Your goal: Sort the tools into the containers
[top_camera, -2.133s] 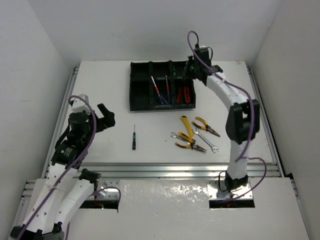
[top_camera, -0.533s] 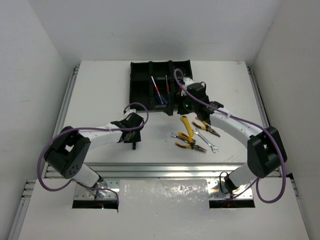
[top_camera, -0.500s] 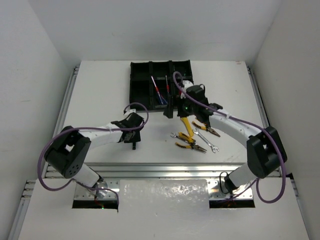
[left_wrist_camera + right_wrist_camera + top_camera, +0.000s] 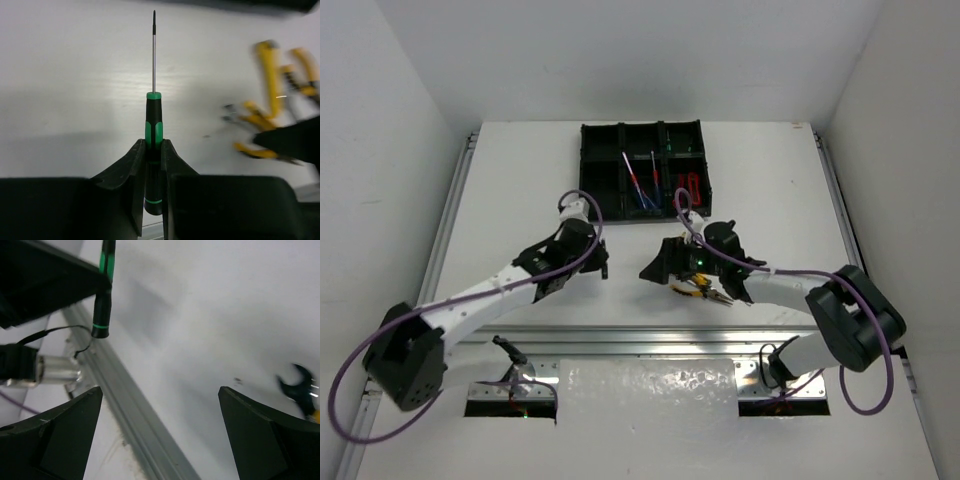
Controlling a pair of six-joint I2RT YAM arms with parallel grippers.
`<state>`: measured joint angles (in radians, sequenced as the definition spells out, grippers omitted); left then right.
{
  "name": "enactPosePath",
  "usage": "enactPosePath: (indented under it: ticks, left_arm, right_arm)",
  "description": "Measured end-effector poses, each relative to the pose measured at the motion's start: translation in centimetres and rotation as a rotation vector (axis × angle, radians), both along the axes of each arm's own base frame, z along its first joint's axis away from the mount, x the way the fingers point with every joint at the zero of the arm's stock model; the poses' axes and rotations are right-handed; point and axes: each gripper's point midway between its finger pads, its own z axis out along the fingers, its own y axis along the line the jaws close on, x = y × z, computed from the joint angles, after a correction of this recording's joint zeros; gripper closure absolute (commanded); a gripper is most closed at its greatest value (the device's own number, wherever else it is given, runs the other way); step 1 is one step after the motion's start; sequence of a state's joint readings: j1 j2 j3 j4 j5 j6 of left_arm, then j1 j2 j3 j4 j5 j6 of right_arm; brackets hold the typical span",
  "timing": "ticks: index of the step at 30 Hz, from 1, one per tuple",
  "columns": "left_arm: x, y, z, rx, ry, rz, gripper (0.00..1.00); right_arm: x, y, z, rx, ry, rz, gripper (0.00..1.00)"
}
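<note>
The left end effector [image 4: 153,146] is clenched on the small black-and-green screwdriver [image 4: 153,112]. Its two fingers press the rear half of the handle from both sides, which leaves the green collar and the thin steel shaft sticking out in front. That grip looks chosen to carry the tool crosswise.

The screwdriver's long axis runs crosswise to the fingers, across their tips. Its tip points away from the arm, seemingly towards the far side, where the black plastic six-compartment tray [image 4: 602,190] sits. The screwdriver is over the white worktop [image 4: 520,180], left of the blurred yellow-handled pliers [image 4: 270,75]. It is lifted clear.

The right end effector [image 4: 160,395] is spread wide and holds nothing.
</note>
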<state>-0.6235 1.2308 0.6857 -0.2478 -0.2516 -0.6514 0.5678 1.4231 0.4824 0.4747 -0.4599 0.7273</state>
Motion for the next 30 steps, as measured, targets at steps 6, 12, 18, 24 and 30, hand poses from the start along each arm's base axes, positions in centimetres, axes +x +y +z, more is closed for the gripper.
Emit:
enactPosePath:
  ticks: [6,12,18,24,30]
  left_arm:
    - [0.3,-4.1,7.1,-0.330,-0.211,-0.095,1.00]
    - [-0.4,-5.4,7.7,-0.412,-0.214,-0.152,1.00]
    - [-1.7,-6.7,8.9,-0.508,-0.226,-0.219,1.00]
    - [-2.6,-7.6,9.0,-0.536,-0.206,-0.252,1.00]
    - [-2.6,-7.4,8.7,-0.516,-0.209,-0.253,0.66]
  right_arm:
    - [-2.6,4.0,2.2,0.139,-0.010,0.143,0.05]
    - [-3.6,5.8,4.8,0.232,-0.048,0.215,0.07]
    - [-2.8,6.8,6.0,0.249,-0.079,0.217,0.27]
    - [-1.9,7.2,6.7,0.244,-0.125,0.210,0.86]
    - [-1.4,6.9,5.6,0.192,-0.097,0.170,1.00]
